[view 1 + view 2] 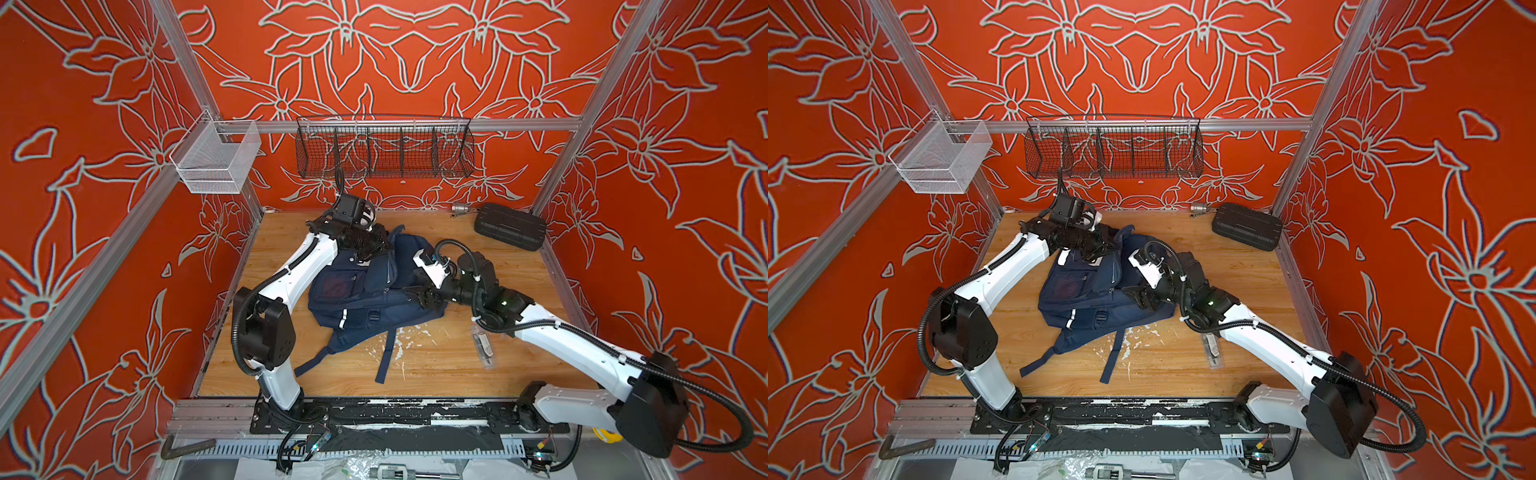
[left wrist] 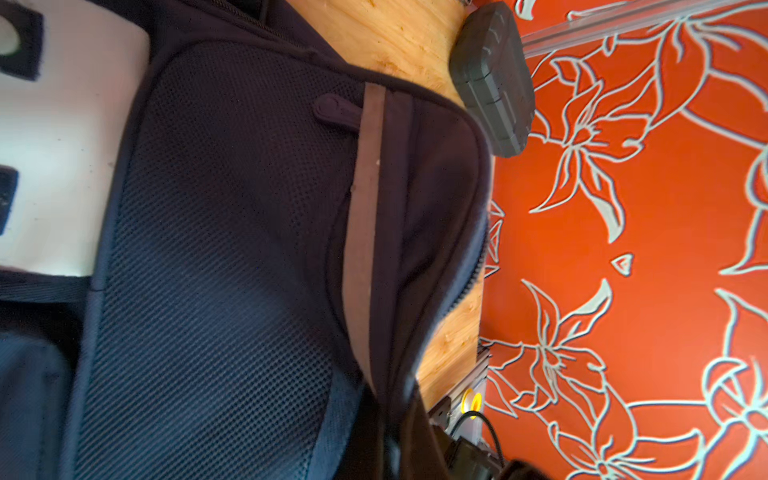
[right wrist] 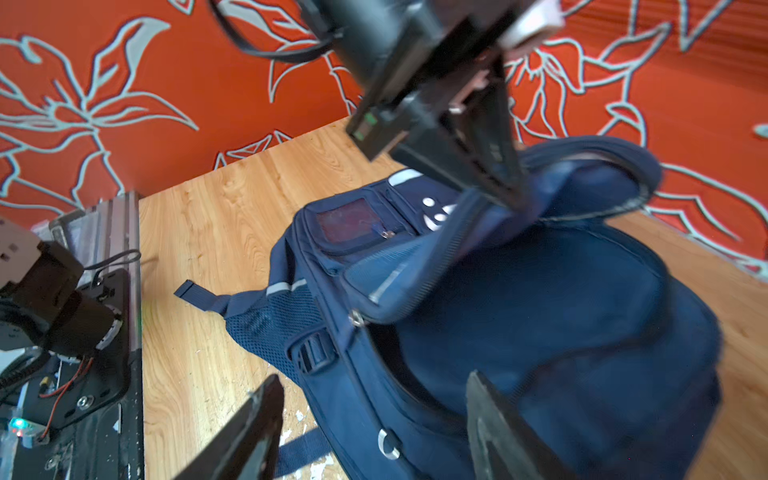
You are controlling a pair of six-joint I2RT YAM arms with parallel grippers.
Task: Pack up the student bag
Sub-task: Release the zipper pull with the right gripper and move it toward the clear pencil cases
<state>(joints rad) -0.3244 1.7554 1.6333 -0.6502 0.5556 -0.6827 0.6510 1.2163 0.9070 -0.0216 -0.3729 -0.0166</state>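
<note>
On the wooden tabletop (image 1: 457, 365), my left claw (image 3: 513, 197) pinched the student bag (image 1: 365, 299) at its twelve o'clock edge; my right claw (image 3: 372, 380) hung spread at three o'clock.

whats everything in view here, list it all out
student bag: one, navy with white patches, middle of the table, top flap lifted
hard case: one, black, ribbed, far right corner of the table
metal part: one, silver, small, by the back wall beside the hard case
clear packet: one, transparent with dark contents, on the table under the right arm
wire basket: one, black, hung on the back rail
mesh basket: one, white, hung on the left rail
table: one, light wood
left gripper: one, black, shut on the student bag's flap
right gripper: one, black, open, at the bag's right side
</note>
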